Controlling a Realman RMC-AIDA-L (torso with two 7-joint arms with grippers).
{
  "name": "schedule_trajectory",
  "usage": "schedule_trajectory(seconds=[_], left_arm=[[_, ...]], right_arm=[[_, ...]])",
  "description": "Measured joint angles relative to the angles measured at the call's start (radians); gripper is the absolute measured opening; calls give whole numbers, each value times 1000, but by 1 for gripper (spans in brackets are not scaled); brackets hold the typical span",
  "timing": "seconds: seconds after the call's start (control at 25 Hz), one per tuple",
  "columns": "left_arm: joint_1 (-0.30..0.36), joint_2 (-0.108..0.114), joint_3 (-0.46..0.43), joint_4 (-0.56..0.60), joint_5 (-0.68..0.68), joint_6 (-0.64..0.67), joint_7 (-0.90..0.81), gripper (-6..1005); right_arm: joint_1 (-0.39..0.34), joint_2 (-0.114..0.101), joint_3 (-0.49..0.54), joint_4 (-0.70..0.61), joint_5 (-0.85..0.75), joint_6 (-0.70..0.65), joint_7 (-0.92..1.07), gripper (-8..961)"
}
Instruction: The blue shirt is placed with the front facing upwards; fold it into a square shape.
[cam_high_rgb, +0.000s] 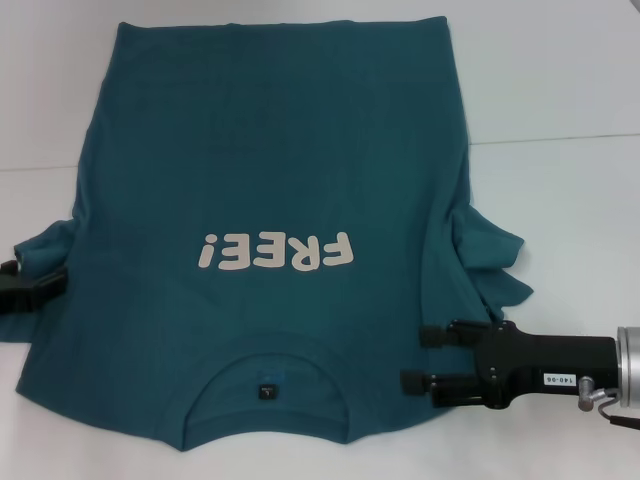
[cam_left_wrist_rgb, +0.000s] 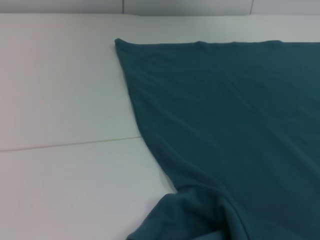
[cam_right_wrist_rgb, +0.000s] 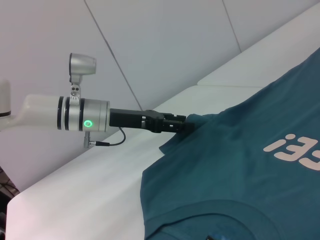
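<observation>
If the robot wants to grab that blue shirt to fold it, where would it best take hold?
Probably at the sleeves. The blue shirt lies flat, print up, collar nearest the robot, so its middle offers nothing to pinch. The sleeves bunch out at both sides, giving loose edges. The left tool sits at one sleeve; the right tool is open at the other side. Come in low from the sides.

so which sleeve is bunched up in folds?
The sleeve on the robot's right, crumpled just beyond the right gripper. The other sleeve lies flatter, with the left gripper at it.

White table (cam_high_rgb: 560, 80), seemingly seamed across, with the blue shirt (cam_high_rgb: 270, 150) spread flat, front up.
</observation>
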Motion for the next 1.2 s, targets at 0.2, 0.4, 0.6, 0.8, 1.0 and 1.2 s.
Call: schedule_trajectory(seconds=[0.2, 0.4, 0.6, 0.8, 1.0, 1.2], left_arm=[[-8, -1, 9, 5, 4, -7, 0, 747], [-10, -1, 10, 6, 5, -7, 0, 509], [-12, -1, 11, 4, 8, -24, 0, 277], [-13, -1, 12, 1, 8, -32, 2, 165], [-15, -1, 14, 0, 8, -33, 2, 60], [-18, -1, 15, 2, 8, -33, 2, -3]], right_arm=[[1, 0, 0, 0, 0, 2, 0, 922], [1, 0, 0, 0, 0, 3, 0, 921], [4, 0, 0, 0, 0, 3, 0, 921], [4, 0, 0, 0, 0, 4, 2, 921], [-2, 0, 0, 0, 0, 3, 3, 921], [-2, 0, 1, 1, 0, 3, 2, 921]])
